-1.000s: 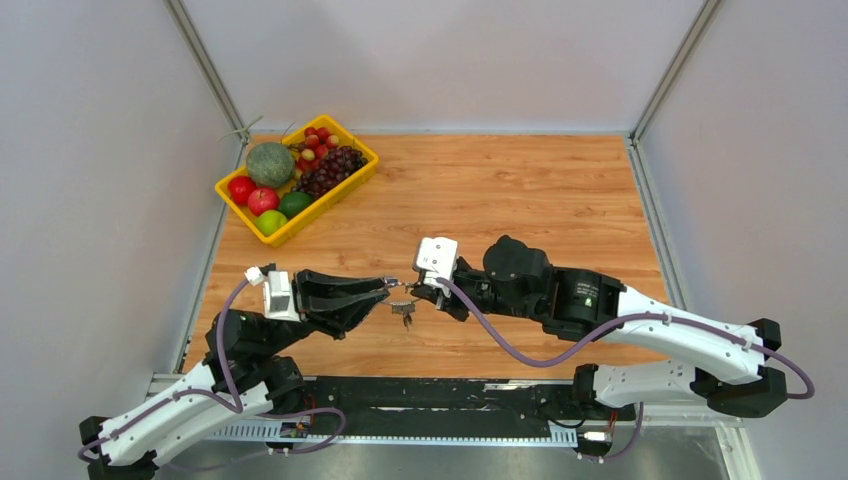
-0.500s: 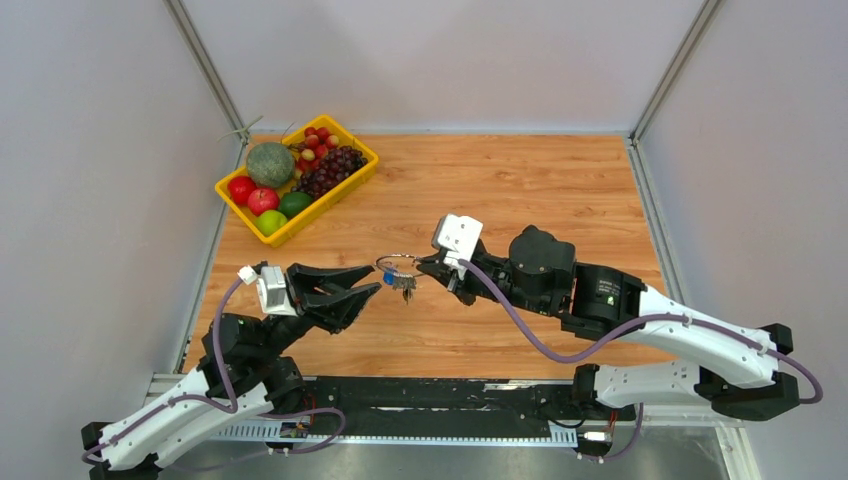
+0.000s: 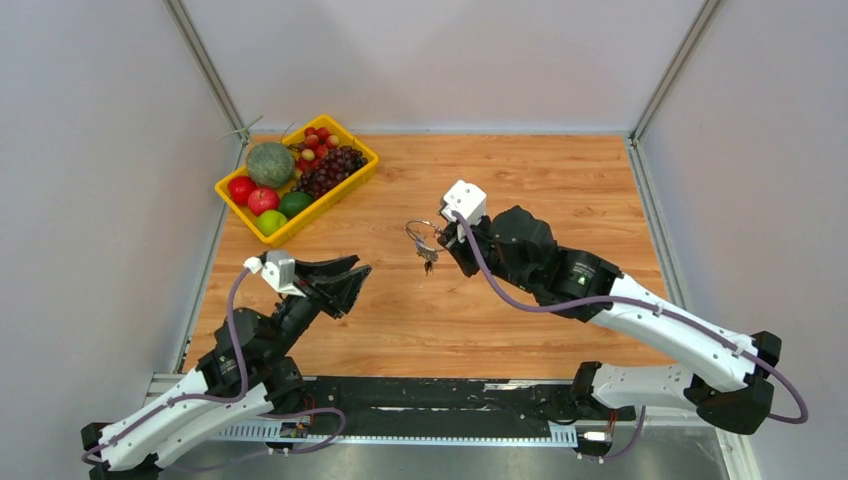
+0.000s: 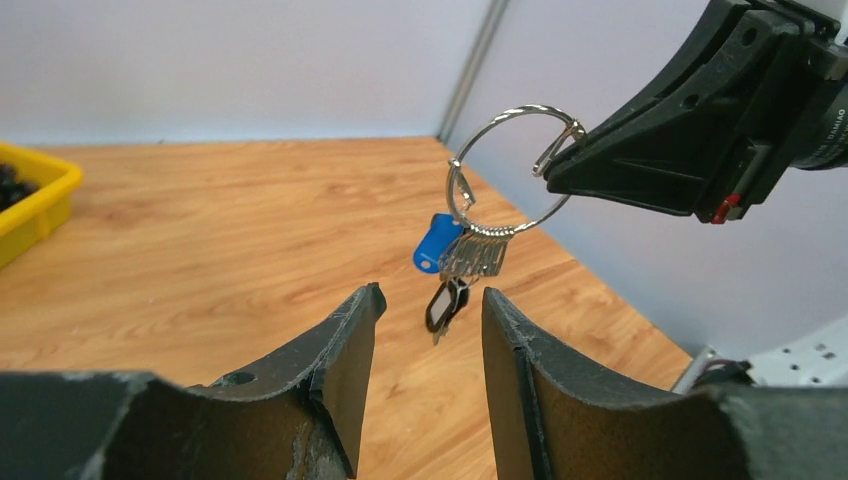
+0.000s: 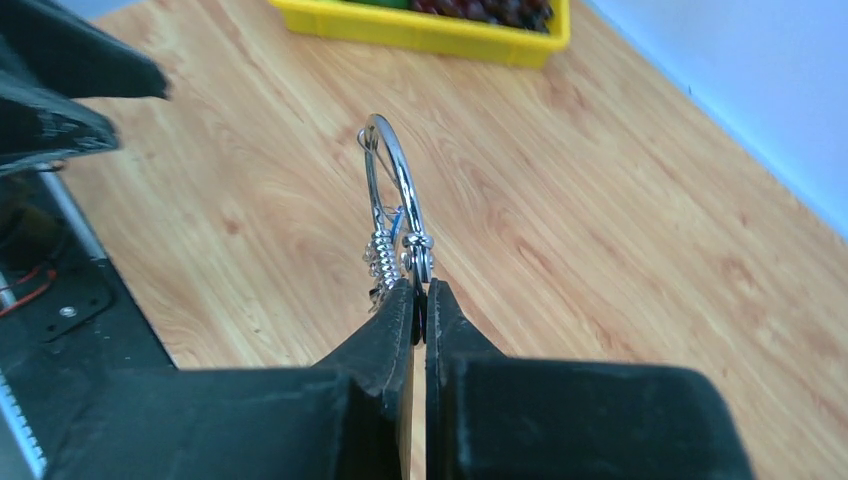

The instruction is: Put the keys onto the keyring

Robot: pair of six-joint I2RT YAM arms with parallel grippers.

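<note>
Up in the air above the middle of the counter (image 3: 560,190), the keyring (image 3: 421,232), pinched at its edge by the right gripper (image 5: 420,290), fingers closed tight on the wire. Threaded on it and dangling from its lower side, a bunch of keys (image 4: 472,257): several plain silver ones packed together, one with a blue head, and one with a dark head hanging lowest. No contact between the bunch and the wood below. Nearby, lower and closer to the near edge, the left gripper (image 4: 427,296), fingers parted with nothing between them, tips aimed toward the hanging bunch yet apart from it. Well away in the back left corner of the counter, a yellow bin (image 3: 335,197) filled with a green melon, red and green round fruit and dark grapes.
</note>
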